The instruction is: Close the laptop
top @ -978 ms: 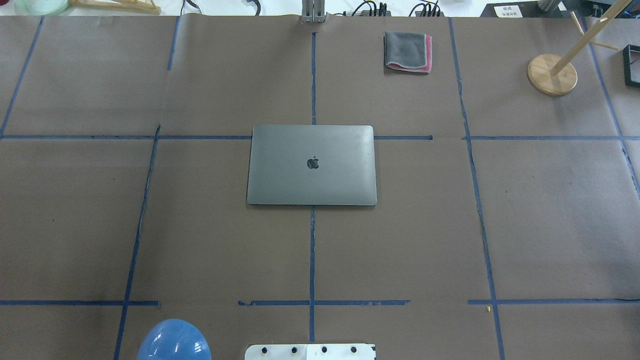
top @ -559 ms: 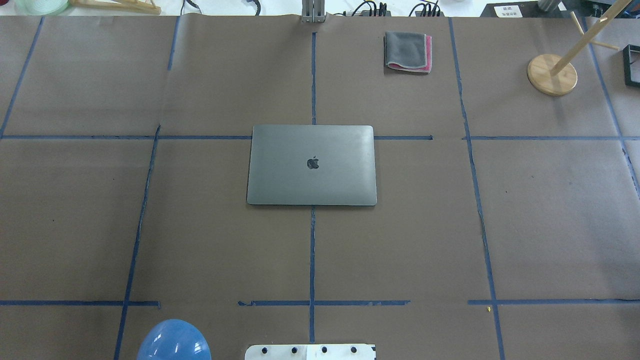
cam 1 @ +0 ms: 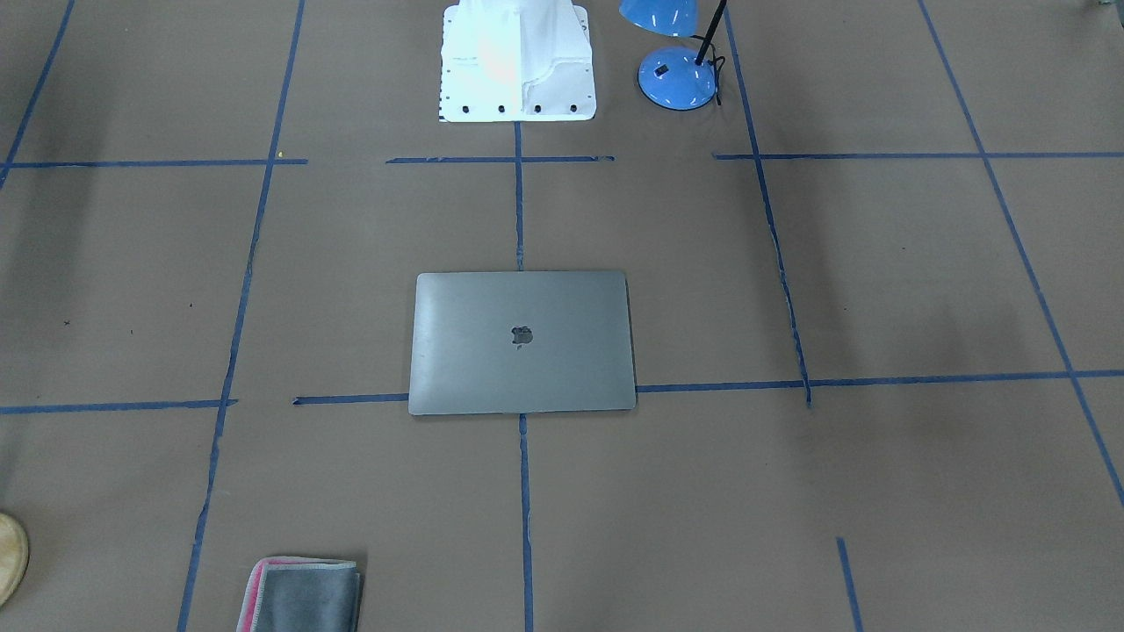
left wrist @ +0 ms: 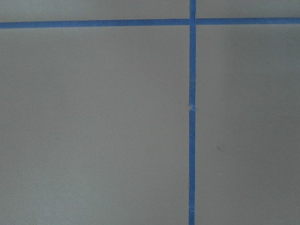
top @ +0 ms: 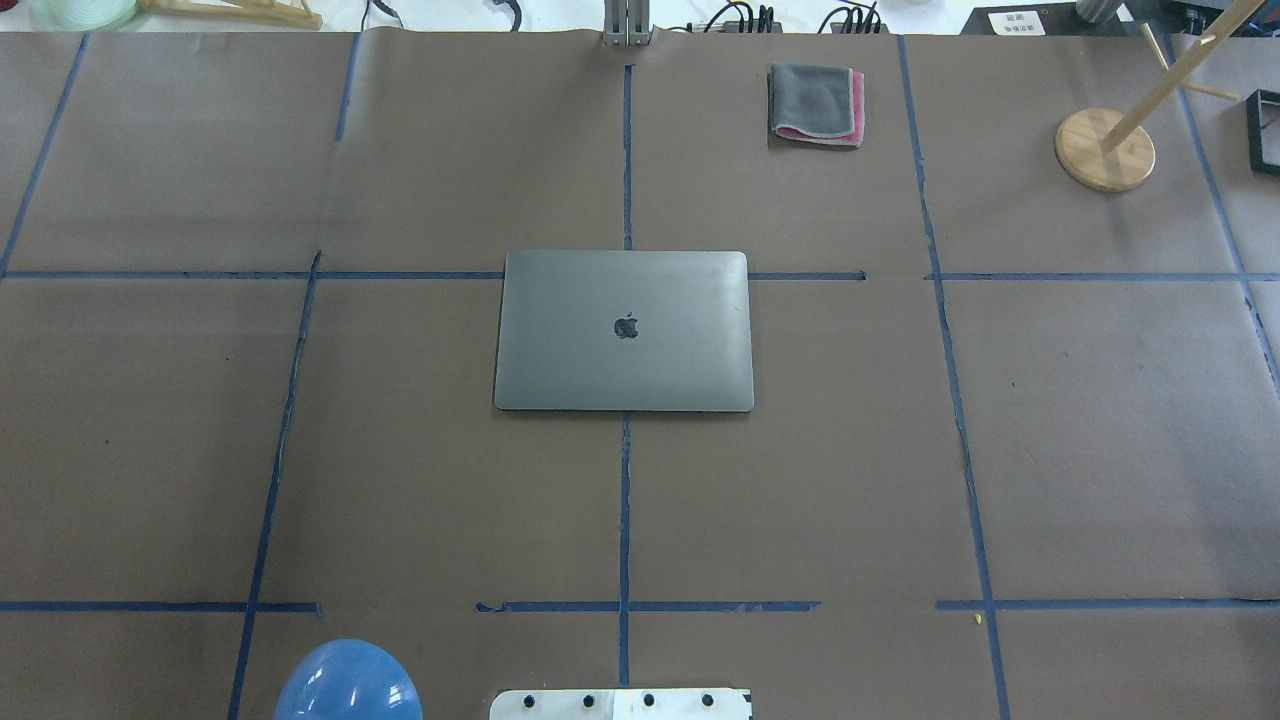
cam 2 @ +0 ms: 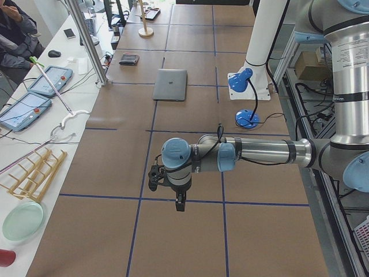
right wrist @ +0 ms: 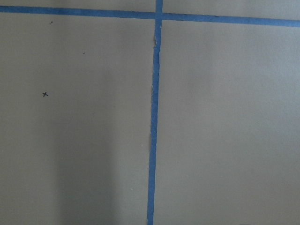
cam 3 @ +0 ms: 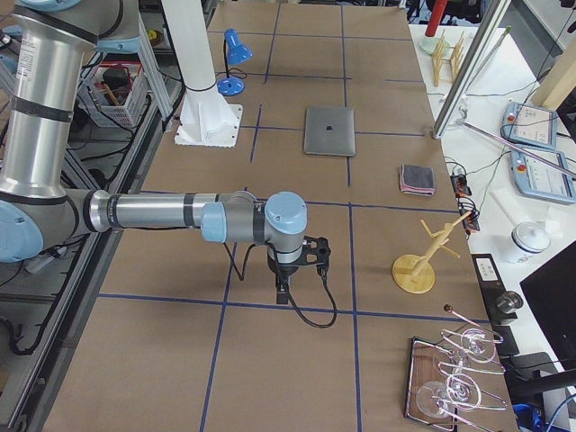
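Note:
The laptop (top: pixel 623 330) lies flat in the middle of the table with its lid down and the dark apple logo facing up. It also shows in the front-facing view (cam 1: pixel 522 341) and in both side views (cam 2: pixel 170 84) (cam 3: pixel 329 130). My left gripper (cam 2: pixel 180 203) hangs over bare paper near the table's left end, far from the laptop. My right gripper (cam 3: pixel 283 292) hangs over bare paper near the right end. Each shows only in a side view, so I cannot tell whether it is open or shut. Both wrist views show only brown paper and blue tape.
A folded grey-and-pink cloth (top: pixel 816 103) lies at the back right of centre. A wooden stand (top: pixel 1104 148) and a black frame (top: pixel 1262 130) are at the far right. A blue lamp (cam 1: pixel 677 77) stands beside the robot's white base plate (top: pixel 620 703).

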Tool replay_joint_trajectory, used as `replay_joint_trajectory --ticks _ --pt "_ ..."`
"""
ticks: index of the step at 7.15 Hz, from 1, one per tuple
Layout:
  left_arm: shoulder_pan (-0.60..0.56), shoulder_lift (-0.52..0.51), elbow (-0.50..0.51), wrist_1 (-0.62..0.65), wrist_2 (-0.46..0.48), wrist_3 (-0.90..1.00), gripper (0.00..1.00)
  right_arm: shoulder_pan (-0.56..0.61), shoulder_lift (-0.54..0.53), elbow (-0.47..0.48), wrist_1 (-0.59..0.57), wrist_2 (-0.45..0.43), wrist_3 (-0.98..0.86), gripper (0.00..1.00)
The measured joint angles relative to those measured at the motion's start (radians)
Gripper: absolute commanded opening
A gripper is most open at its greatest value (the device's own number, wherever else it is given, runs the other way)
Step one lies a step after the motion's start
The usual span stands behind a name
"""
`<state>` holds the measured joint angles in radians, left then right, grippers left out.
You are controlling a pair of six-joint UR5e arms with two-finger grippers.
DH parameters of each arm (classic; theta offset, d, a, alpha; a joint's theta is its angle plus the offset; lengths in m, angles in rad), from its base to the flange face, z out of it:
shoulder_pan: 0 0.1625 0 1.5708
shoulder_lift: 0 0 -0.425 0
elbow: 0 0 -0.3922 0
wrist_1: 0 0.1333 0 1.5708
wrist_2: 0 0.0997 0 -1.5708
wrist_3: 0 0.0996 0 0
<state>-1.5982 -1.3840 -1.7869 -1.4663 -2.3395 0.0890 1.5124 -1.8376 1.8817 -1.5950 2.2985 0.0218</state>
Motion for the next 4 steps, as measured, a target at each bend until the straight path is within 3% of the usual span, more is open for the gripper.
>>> replay_joint_trajectory --ticks 4 --pt "0.005 0.008 -0.008 -0.002 -0.005 0.004 0.99 0.000 0.000 -0.001 0.001 0.005 -0.001 1.00"
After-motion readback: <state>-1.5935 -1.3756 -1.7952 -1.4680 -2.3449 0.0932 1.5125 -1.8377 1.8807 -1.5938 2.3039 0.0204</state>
